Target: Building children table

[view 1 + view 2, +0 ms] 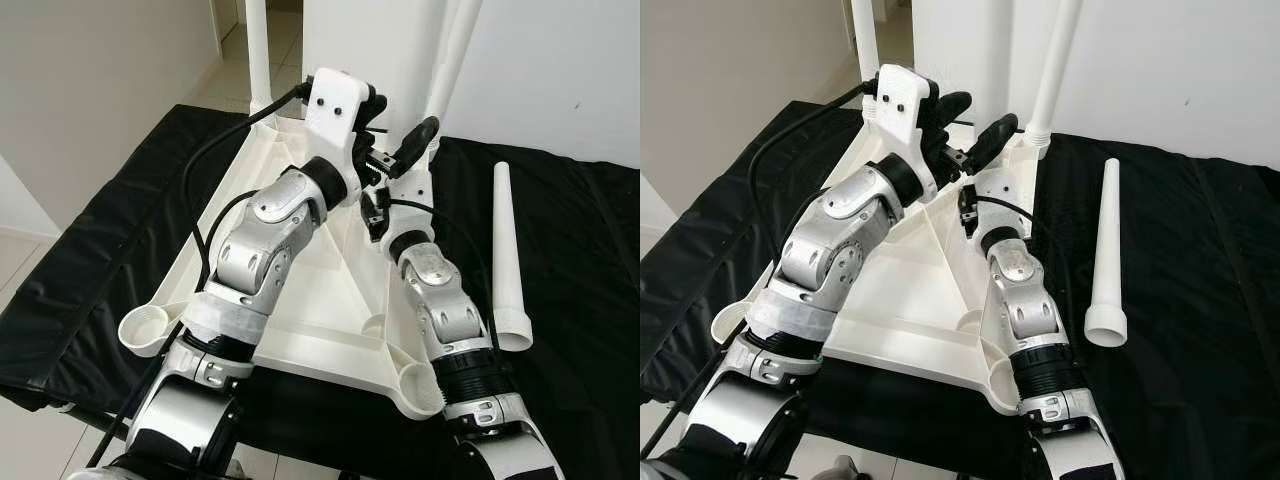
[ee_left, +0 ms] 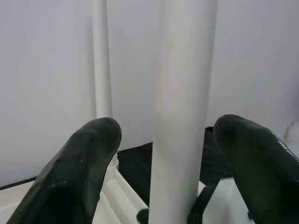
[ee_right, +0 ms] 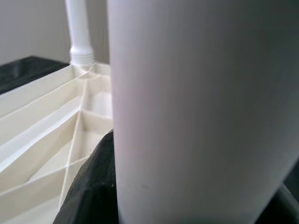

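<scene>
The white children's table [image 1: 300,300] lies upside down on a black cloth. One leg [image 1: 258,50] stands screwed into its far left corner and another leg [image 1: 452,60] stands in the far right corner. A third leg [image 1: 508,250] lies loose on the cloth to the right. My left gripper [image 1: 375,105] is open, and in the left wrist view its fingers [image 2: 79,168] stand on either side of a fourth leg with gaps. My right gripper [image 1: 384,196] is low on the same leg [image 3: 196,93], shut on it.
The two near corners of the table carry empty round sockets [image 1: 145,328] [image 1: 420,385]. The black cloth [image 1: 580,300] has free room on the right, beyond the loose leg. White walls rise close behind the table.
</scene>
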Tool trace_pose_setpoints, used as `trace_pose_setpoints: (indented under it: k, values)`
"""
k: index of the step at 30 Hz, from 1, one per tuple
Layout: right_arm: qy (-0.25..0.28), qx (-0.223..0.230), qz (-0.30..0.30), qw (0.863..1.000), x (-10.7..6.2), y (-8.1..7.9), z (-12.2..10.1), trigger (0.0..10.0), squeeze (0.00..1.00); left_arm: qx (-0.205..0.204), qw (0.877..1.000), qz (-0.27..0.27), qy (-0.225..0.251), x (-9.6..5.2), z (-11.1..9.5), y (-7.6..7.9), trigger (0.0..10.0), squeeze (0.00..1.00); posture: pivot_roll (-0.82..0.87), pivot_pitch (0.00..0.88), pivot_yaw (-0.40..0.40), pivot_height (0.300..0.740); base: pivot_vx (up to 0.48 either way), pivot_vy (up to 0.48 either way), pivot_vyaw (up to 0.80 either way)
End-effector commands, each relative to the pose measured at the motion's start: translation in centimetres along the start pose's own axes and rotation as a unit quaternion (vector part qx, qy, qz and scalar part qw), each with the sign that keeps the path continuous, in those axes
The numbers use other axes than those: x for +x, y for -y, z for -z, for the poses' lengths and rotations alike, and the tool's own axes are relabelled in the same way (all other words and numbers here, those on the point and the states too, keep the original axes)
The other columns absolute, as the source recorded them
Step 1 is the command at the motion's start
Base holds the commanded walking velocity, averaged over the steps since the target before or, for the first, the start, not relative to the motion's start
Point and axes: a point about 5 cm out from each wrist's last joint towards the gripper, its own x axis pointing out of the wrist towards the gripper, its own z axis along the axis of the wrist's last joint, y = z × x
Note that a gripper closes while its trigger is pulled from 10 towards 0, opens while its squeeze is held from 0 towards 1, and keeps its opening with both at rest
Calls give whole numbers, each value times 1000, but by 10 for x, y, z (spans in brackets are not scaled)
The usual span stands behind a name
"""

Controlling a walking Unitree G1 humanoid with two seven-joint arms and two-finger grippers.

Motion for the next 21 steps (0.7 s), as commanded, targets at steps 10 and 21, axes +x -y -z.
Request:
trace_pose_setpoints:
  k: [10, 21]
  values:
    - [36, 19, 51, 998, -5, 19, -11, 10000, 0, 10, 998, 2, -58, -31, 28, -15, 10000, 0, -2, 43, -8, 740, 0, 0, 0]
    - [50, 11, 68, 996, -4, 27, -15, 10000, 0, 17, 989, 60, -133, -60, 62, -7, 10000, 0, 0, 42, -11, 740, 0, 0, 0]
